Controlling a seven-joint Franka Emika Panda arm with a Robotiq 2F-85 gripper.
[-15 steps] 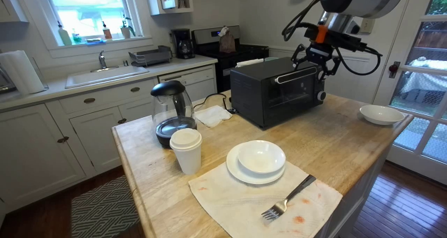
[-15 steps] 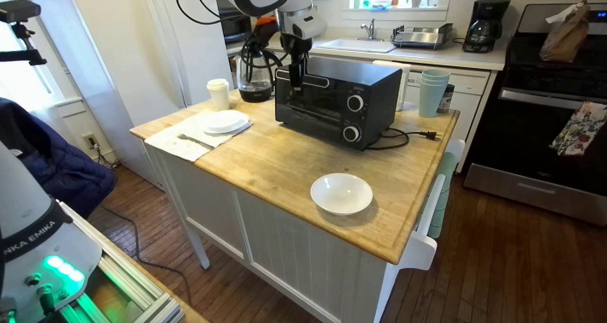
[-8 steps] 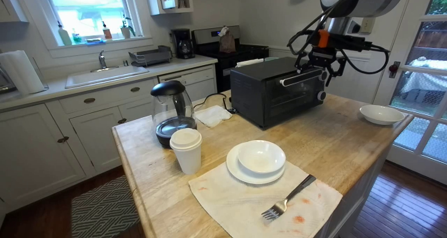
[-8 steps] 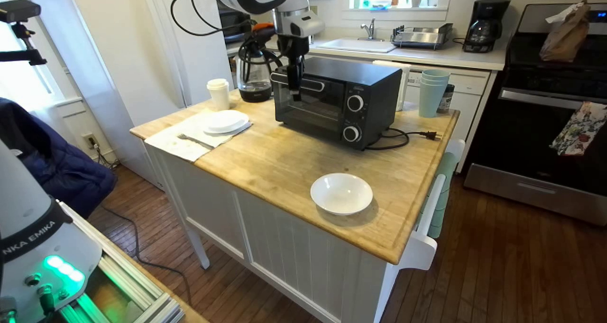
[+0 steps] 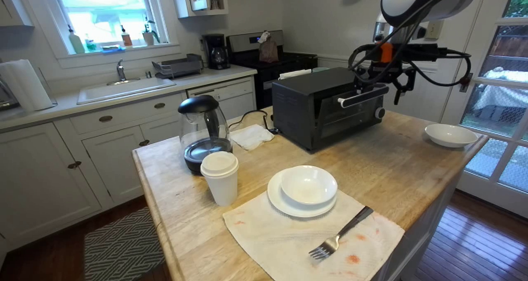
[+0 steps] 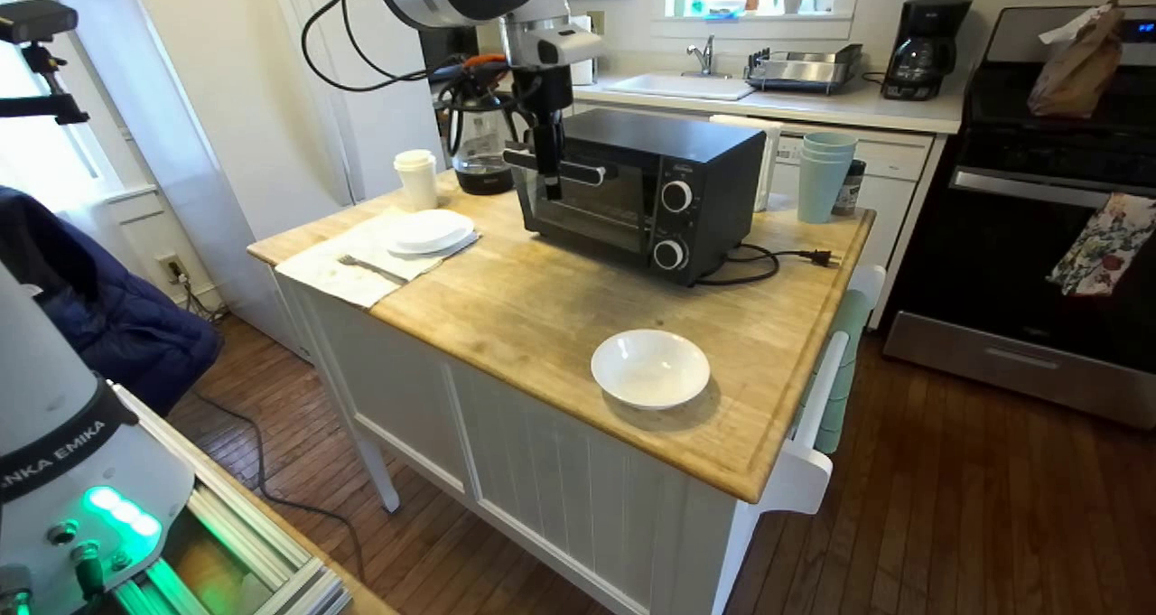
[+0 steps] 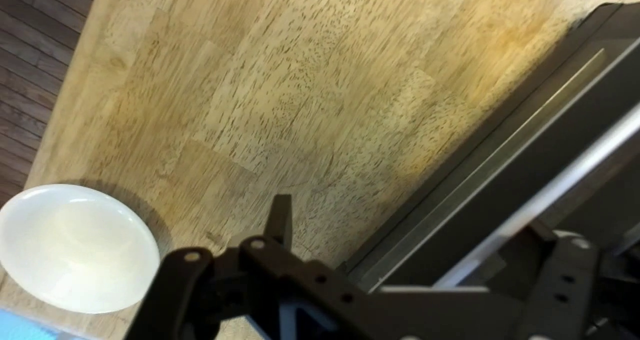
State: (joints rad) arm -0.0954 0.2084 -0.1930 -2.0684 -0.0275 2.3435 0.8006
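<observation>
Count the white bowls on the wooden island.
2. One bowl sits on a plate on the placemat; another bowl sits alone near a corner of the island. More could be hidden inside or behind the toaster oven.

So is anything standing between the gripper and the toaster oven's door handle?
Nothing visible does. The open gripper straddles the door handle, though contact is hard to judge. The oven door stands slightly ajar. In the wrist view, the white bowl sits apart, off to one side, not in between.
</observation>
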